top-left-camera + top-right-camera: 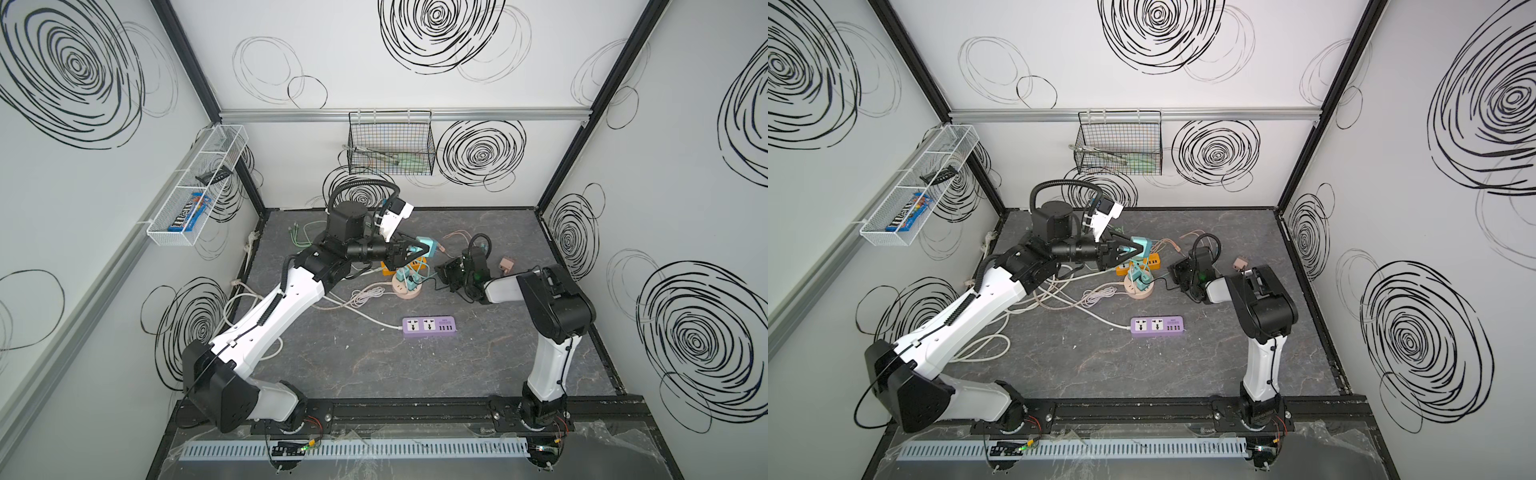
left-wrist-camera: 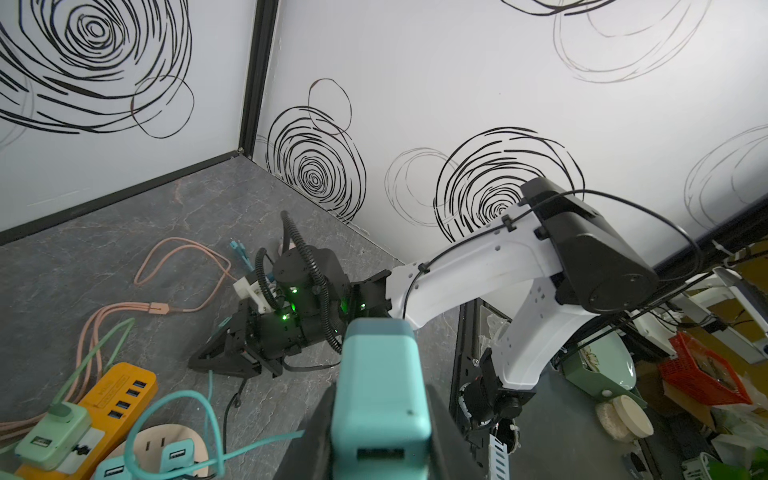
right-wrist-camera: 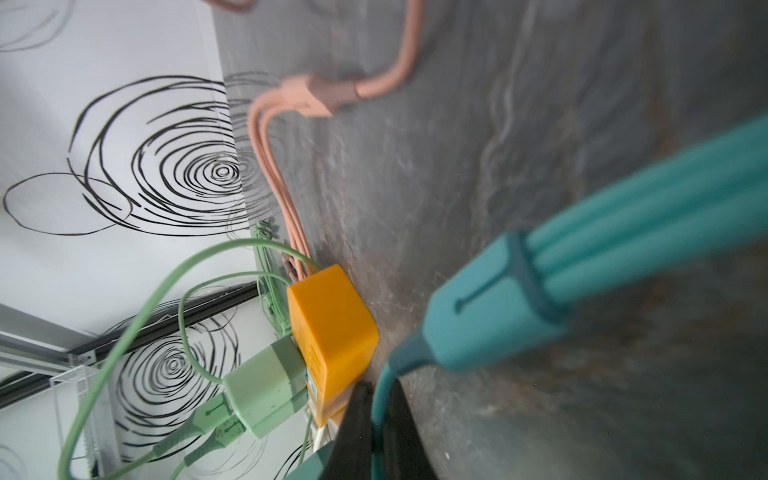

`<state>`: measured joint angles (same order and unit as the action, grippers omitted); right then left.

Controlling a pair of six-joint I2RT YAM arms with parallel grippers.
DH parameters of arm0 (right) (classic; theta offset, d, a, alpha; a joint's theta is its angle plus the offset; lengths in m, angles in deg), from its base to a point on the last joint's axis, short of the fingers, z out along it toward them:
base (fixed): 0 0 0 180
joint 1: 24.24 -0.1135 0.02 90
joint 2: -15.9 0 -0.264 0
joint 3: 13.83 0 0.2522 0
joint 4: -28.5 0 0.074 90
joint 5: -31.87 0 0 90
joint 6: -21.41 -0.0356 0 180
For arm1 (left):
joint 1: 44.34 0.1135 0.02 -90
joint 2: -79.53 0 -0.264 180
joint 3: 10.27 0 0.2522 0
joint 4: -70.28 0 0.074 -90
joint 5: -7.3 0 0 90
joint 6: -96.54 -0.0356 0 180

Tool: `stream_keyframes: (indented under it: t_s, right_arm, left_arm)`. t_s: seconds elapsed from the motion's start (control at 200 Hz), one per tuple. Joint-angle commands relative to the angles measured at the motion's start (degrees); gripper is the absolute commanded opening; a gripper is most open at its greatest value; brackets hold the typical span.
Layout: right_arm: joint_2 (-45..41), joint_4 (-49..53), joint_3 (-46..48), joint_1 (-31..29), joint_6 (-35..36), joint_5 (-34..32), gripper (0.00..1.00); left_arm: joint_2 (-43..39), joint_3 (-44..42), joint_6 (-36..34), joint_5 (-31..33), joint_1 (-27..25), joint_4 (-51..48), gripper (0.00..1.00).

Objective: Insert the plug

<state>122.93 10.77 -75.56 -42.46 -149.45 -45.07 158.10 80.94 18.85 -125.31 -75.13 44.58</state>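
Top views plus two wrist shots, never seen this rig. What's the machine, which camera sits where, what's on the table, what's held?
Two robot arms with two-finger grippers share one table. Both top views look down from overhead, nearly alike; each wrist view comes from a camera on that arm. On the table lie a purple power strip, an orange power strip, a round pink socket and loose cables. The left gripper is shut on a teal charger; the right gripper is shut on a teal cable.
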Motion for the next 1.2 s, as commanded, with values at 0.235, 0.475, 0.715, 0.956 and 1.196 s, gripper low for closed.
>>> stream_keyframes:
  t_s: [0.235, 0.475, 0.715, 0.956, 1.196]
  right_arm:
    - [-26.49, 10.35, -3.35, 1.77, 31.35, -11.85, 0.0]
    - [-30.46, 11.08, -9.21, 1.62, 46.27, -5.92, 0.0]
    - [-26.11, 13.24, -18.18, -4.29, 54.66, -2.7, 0.0]
    - [-18.57, 12.81, -29.38, -14.9, 63.9, -0.51, 0.0]
    - [-5.73, 12.55, -40.07, -26.4, 65.87, 1.88, 0.0]
  left_arm:
    - [-7.4, -2.83, -0.69, 3.23, 4.38, 4.85, 0.0]
    - [-11.51, -6.91, 4.87, 9.05, 8.07, 11.84, 0.0]
    - [-16.43, -7.22, 5.33, 22.93, 12.2, 6.43, 0.0]
    - [-26.27, -7.49, 2.95, 37.64, 16.17, 1.9, 0.0]
    - [-30.99, -6.26, 1.66, 67.13, 18.91, -6.12, 0.0]
